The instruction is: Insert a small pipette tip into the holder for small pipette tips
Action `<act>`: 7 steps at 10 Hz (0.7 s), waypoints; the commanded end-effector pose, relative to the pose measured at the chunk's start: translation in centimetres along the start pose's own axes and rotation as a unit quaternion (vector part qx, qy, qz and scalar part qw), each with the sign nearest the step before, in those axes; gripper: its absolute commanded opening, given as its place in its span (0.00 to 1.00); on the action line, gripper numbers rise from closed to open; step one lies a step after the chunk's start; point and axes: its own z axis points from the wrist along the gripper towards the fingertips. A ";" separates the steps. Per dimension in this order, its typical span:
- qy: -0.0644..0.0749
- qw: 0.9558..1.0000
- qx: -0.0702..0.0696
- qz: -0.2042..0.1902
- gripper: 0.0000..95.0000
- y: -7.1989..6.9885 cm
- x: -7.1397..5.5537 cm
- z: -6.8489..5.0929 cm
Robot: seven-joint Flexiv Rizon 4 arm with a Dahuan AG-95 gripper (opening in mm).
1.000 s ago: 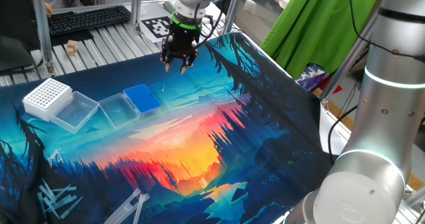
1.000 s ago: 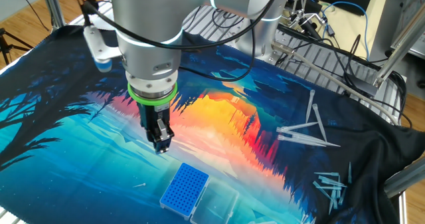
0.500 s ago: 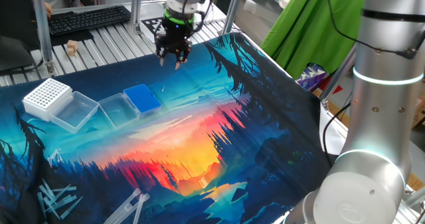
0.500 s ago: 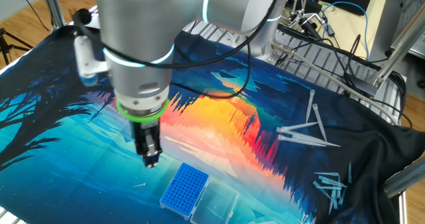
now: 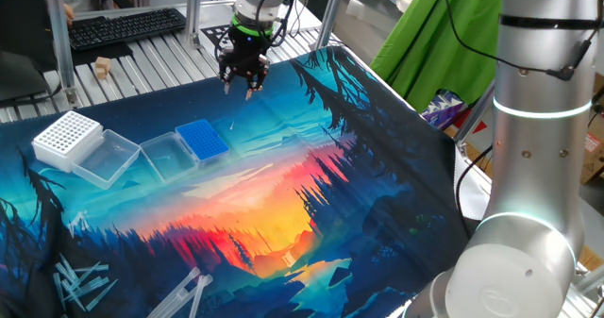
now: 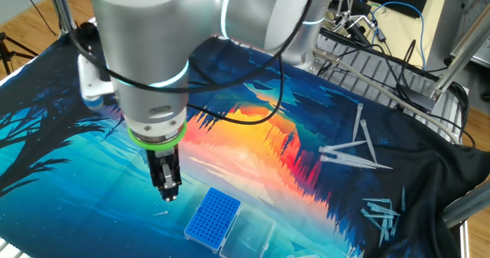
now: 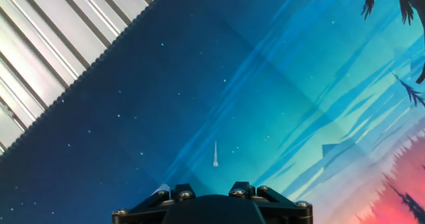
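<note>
Small pipette tip [image 7: 215, 155] is lying loose on the mat, near the blue holder [image 6: 212, 217] but apart from it. I am hanging my gripper [image 6: 166, 194] above it, jaws partly open, gripping nothing; pickup and insertion are both waiting.

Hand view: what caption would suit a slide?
Small pipette tip lies alone on the printed mat, ahead of the tool.

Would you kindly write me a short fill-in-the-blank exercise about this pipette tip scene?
1. The small pipette tip lies loose on the ____.
2. The holder for small pipette tips is coloured ____.
3. The end effector hangs above the mat and holds ____.
4. The white rack has its lid ____.

Missing words: mat; blue; nothing; open
</note>
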 end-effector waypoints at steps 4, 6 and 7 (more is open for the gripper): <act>-0.058 0.997 0.044 -0.039 0.40 -0.2 0.2 0.5; -0.061 0.996 0.045 -0.038 0.40 -0.2 0.2 0.7; -0.063 0.996 0.044 -0.037 0.40 -0.2 0.2 0.9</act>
